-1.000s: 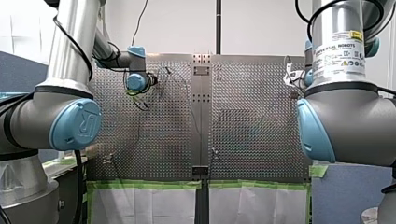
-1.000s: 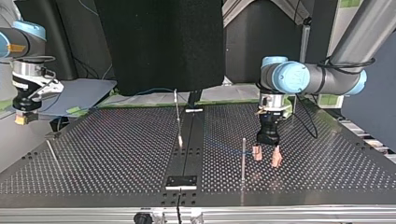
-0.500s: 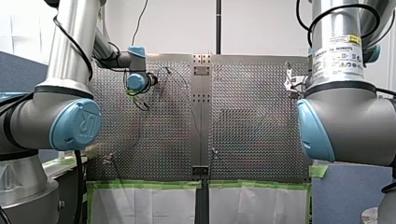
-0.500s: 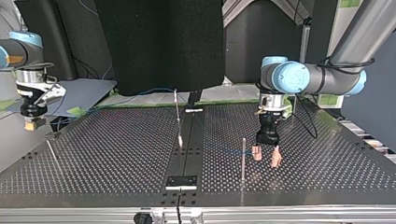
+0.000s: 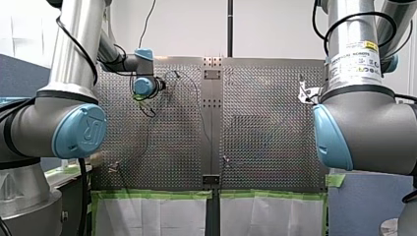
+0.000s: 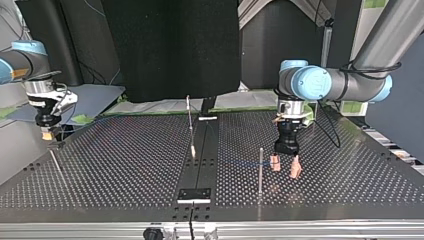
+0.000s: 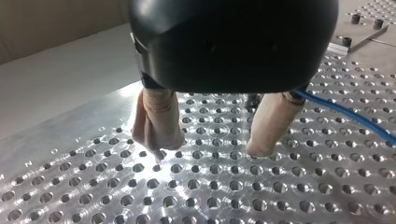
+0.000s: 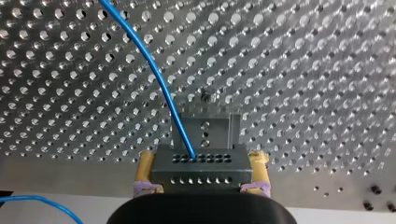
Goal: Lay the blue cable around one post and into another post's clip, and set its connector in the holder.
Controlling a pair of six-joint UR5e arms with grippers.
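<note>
R hand [image 8: 203, 157] grips connector [image 8: 201, 173] w/ blue cable [image 8: 154, 74]; L hand [image 7: 208, 148] spread apart, empty.

Green tape [image 5: 157, 193] edges what looks like white sheeting [image 5: 152, 219] below the perforated table [image 5: 270, 147].

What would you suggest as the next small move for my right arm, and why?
Probably carry my right gripper inward over the table: it is shut on the connector, the blue cable trailing from it, but hangs at the table's edge at the top view's left, while my left gripper stands open beside the cable.
</note>
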